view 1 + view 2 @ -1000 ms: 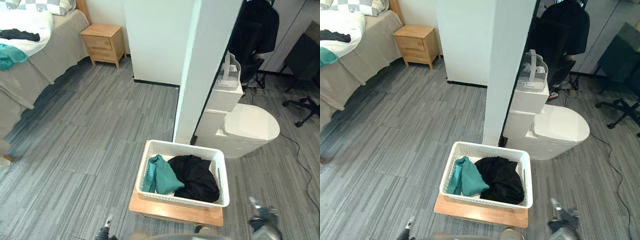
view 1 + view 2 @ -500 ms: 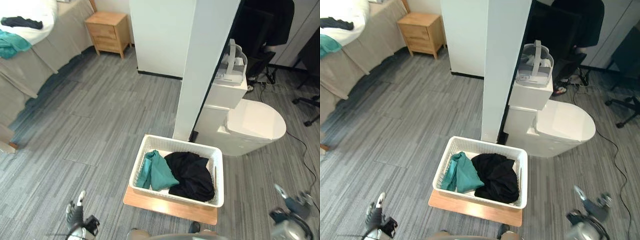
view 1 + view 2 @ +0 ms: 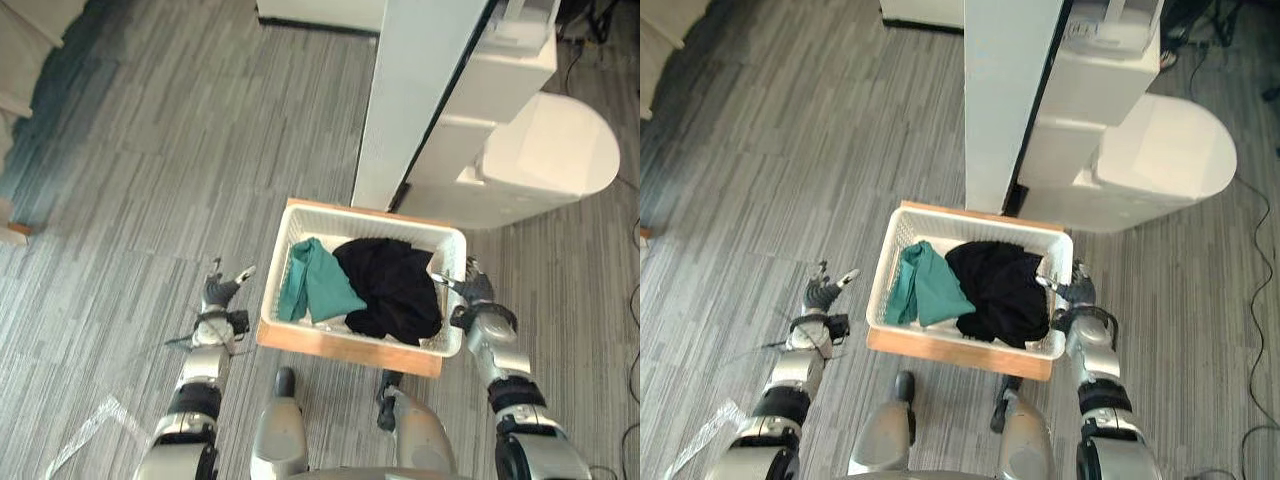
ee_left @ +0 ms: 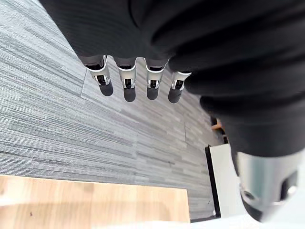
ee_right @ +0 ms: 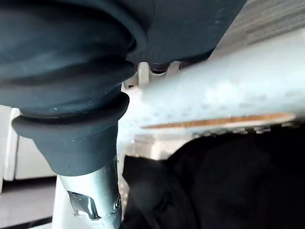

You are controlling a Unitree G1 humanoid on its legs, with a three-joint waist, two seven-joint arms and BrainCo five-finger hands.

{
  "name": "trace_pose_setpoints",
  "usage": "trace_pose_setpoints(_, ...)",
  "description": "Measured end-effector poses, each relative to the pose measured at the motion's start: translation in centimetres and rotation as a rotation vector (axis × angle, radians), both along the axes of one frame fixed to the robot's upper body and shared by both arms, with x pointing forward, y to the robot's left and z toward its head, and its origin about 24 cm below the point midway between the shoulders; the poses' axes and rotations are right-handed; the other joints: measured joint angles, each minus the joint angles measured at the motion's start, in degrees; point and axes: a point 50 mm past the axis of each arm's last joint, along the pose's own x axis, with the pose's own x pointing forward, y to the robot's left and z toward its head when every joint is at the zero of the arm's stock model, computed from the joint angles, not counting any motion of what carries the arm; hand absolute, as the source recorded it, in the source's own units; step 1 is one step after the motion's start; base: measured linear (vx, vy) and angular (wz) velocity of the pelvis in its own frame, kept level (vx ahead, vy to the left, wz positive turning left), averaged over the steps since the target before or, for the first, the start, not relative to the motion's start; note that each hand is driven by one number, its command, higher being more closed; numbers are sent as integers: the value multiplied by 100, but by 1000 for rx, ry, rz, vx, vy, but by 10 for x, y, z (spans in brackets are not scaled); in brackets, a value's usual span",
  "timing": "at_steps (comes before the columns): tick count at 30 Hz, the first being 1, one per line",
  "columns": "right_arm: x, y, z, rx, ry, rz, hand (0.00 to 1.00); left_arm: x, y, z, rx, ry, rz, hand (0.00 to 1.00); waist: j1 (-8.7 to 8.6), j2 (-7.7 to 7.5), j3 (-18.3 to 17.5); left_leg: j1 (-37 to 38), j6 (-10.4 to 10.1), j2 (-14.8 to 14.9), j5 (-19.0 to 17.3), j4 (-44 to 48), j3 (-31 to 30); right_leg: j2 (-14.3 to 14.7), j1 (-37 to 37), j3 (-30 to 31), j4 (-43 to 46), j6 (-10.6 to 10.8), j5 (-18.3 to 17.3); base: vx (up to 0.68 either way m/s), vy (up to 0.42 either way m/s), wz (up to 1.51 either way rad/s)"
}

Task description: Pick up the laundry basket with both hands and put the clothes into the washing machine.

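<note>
Grey striped floor (image 3: 150, 150) is spreading around a tall white pillar (image 3: 415, 90). In front of the pillar, a white perforated plastic laundry basket (image 3: 340, 328) is sitting on a low wooden stand (image 3: 340, 352), holding a teal garment (image 3: 315, 285) and black clothes (image 3: 390, 285). The left hand (image 3: 215, 297) is hovering left of the basket, fingers released. The right hand (image 3: 475, 295) is at the basket's right rim, fingers open.

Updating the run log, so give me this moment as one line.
phase: pre-grasp | left hand: open, apart from laundry basket | right hand: at its right rim | clothes: inside
</note>
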Motion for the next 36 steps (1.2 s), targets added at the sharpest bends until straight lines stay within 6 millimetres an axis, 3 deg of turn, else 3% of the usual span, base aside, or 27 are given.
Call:
trace_pose_setpoints(4, 19, 9, 18, -54, -34, 52, 0, 17, -3, 15, 89, -9, -59, 0, -4, -83, 253, -228, 21, -22, 13, 136, 31, 21, -191, 140, -138, -42, 221, -105, 4, -13)
trace_pose_setpoints(8, 28, 18, 19, -68, -15, 86, 0, 23, -19, 13, 231, 31, -166, 0, -11, -153, 412, -452, 23, -12, -2, 285, 31, 66, -330, 256, -251, -63, 326, -113, -22, -9)
trace_pose_setpoints(23, 44, 19, 36, -159, -45, 88, 0, 42, -34, 39, 471, -43, -218, 0, -17, -179, 478, -1057, 35, -1, -63, 718, -71, 106, -564, 269, -536, 31, 604, -50, -1, 0)
trace_pose_setpoints(24, 45, 19, 37, -163, -51, 85, 0, 43, -34, 41, 478, -48, -217, 100, -16, -185, 482, -1077, 35, -2, -62, 719, -72, 105, -582, 267, -537, 35, 609, 0, 0, 0)
trace_pose_setpoints(25, 47, 20, 39, -170, -55, 90, 100, 44, -33, 43, 500, -52, -216, 100, -18, -206, 493, -1090, 33, -1, -61, 723, -70, 107, -591, 269, -559, 42, 625, 0, 0, 0)
trace_pose_setpoints(29, 56, 22, 46, -219, -40, 113, 100, 60, -30, 53, 577, -20, -202, 100, -19, -222, 501, -1125, -31, -15, -58, 747, -47, 104, -609, 302, -635, 20, 726, -24, 9, -3)
trace_pose_setpoints(36, 79, 42, 78, -269, -71, 162, 100, 90, -8, 108, 714, -3, -151, 100, -72, -422, 605, -1363, -111, -1, -13, 803, 19, 139, -902, 489, -786, 118, 791, -53, 4, -17)
